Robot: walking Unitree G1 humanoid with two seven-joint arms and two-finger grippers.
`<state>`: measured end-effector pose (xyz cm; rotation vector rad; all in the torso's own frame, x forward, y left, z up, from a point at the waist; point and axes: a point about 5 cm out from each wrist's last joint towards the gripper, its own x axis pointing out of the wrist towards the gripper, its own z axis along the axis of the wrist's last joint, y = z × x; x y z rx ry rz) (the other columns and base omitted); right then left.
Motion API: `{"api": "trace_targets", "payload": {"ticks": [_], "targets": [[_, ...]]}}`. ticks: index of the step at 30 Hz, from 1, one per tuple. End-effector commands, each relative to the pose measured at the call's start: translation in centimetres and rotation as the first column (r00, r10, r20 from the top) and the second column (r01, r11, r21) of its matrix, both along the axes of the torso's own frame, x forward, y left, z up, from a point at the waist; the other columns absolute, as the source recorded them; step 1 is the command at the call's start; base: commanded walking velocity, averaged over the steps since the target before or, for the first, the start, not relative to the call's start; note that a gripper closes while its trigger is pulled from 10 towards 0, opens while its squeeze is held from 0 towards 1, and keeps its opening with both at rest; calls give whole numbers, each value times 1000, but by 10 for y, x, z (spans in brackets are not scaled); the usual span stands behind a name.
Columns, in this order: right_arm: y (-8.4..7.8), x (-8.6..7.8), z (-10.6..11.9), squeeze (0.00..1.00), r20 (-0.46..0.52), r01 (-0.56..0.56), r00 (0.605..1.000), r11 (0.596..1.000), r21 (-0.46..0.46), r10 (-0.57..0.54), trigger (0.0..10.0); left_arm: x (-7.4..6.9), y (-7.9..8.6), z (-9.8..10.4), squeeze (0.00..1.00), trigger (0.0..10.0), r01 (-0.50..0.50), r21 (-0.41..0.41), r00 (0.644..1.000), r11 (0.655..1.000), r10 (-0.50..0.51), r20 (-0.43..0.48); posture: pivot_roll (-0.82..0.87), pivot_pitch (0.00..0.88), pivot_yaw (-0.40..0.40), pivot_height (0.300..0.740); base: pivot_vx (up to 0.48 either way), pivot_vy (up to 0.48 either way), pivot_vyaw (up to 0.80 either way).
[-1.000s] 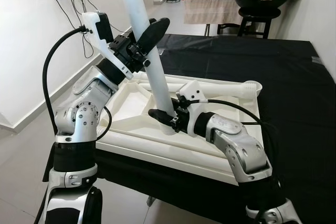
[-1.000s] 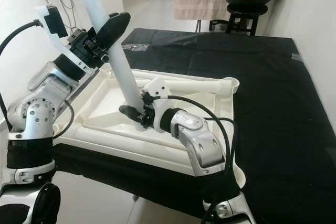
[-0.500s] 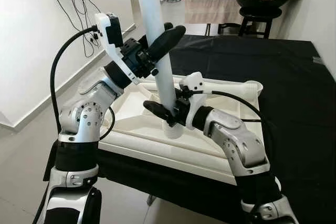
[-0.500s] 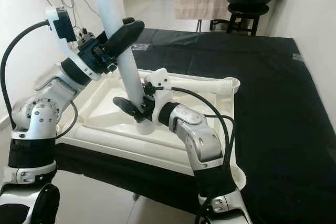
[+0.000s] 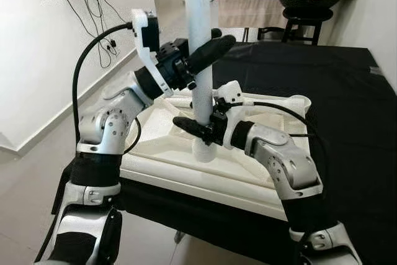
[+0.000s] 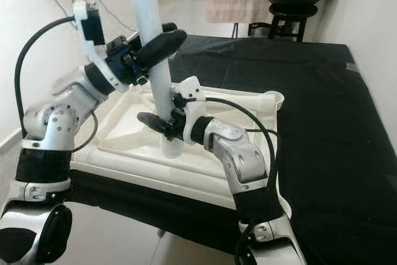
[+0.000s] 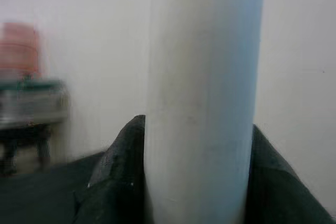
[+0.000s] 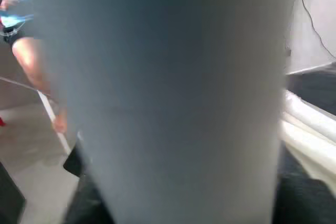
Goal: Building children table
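Your white leg (image 5: 200,41) is held upright above the upside-down tabletop (image 5: 162,134) on the black-covered desk (image 5: 347,91). Left pincer (image 5: 208,54) clamps it high, right pincer (image 5: 197,130) clamps it near the base.

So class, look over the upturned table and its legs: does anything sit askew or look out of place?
Nothing looks damaged or spilled. The white leg is held about upright above the upturned tabletop by the left end effector higher up and the right end effector near its base. A second leg lies flat along the far edge, not yet mounted.
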<state>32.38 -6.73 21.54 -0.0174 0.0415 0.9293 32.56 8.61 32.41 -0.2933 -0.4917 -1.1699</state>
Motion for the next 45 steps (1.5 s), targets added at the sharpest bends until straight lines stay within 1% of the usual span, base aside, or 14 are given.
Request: {"api": "trace_targets", "payload": {"ticks": [1, 10, 11, 12, 19, 23, 26, 28, 35, 36, 37, 38, 41, 45], "targets": [[17, 0, -3, 0, -34, -24, 999, 1000, -5, 24, 0, -14, -31, 6, 0, 0, 179, 27, 983, 983, -180, 45, -51, 0, 46, 740, 0, 0, 0], [12, 4, -4, 0, -47, 23, 999, 1000, 1, -23, 0, -11, -34, 6, 0, 0, 180, 21, 982, 983, -181, 51, -62, 0, 51, 740, 0, 0, 0], [11, 4, -4, 0, -48, 30, 998, 1000, 3, -30, 0, -9, -34, 4, 0, 7725, 159, 16, 986, 987, -159, 43, -64, 0, 52, 740, 0, 0, 0], [9, 5, -4, 0, -49, 45, 998, 999, 12, -44, 0, -8, -32, 2, 1000, 10000, 152, 8, 988, 988, -152, 36, -65, 0, 53, 740, 0, 0, 0], [-4, 13, -1, 0, -44, 143, 989, 988, 60, -140, 0, 1, -2, 0, 1000, 10000, 41, -79, 999, 996, -43, -12, -77, 0, 51, 740, 0, 0, 0], [-24, 22, 5, 0, -35, 256, 967, 960, 113, -254, 0, 9, 40, -8, 1000, 10000, -94, -99, 994, 991, 89, -61, -69, 0, 50, 740, 0, 0, 0], [-44, 28, 9, 0, -39, 340, 940, 928, 153, -338, 0, 8, 69, -19, 1000, 10000, -191, -94, 978, 977, 182, -97, -58, 0, 42, 740, 0, 0, 0], [-44, 28, 9, 0, -39, 340, 940, 928, 153, -338, 0, 8, 69, -19, 1000, 10000, -191, -94, 978, 977, 182, -97, -58, 0, 42, 740, 0, 0, 0], [-90, 32, 14, 0, -47, 498, 865, 844, 199, -500, 0, 0, 108, -41, 1000, 10000, -361, -98, 923, 927, 340, -182, -51, 0, 39, 740, 0, 0, 0], [-101, 32, 15, 0, -52, 541, 837, 811, 225, -544, 2157, 0, 116, -49, 1000, 10000, -423, -84, 891, 902, 398, -217, -48, 0, 43, 740, 0, 0, 0], [-101, 32, 15, 0, -52, 541, 837, 811, 225, -544, 2157, 0, 116, -49, 1000, 10000, -423, -84, 891, 902, 398, -217, -48, 0, 43, 740, 0, 0, 0], [-113, 31, 16, 0, -50, 588, 802, 772, 243, -595, 10000, 0, 124, -59, 0, 10000, -495, -49, 848, 868, 469, -246, -44, 0, 45, 740, 0, 0, 0], [-131, 23, 18, 0, -22, 641, 748, 715, 280, -663, 10000, -4, 131, -88, 0, 10000, -607, 73, 745, 791, 599, -294, -38, 0, 43, 740, 0, 0, 0], [-130, 12, 16, 0, -3, 604, 776, 741, 294, -631, 10000, -12, 121, -112, 0, 10000, -625, 158, 706, 764, 640, -304, -37, 10, 40, 740, 0, 0, 0]]}}
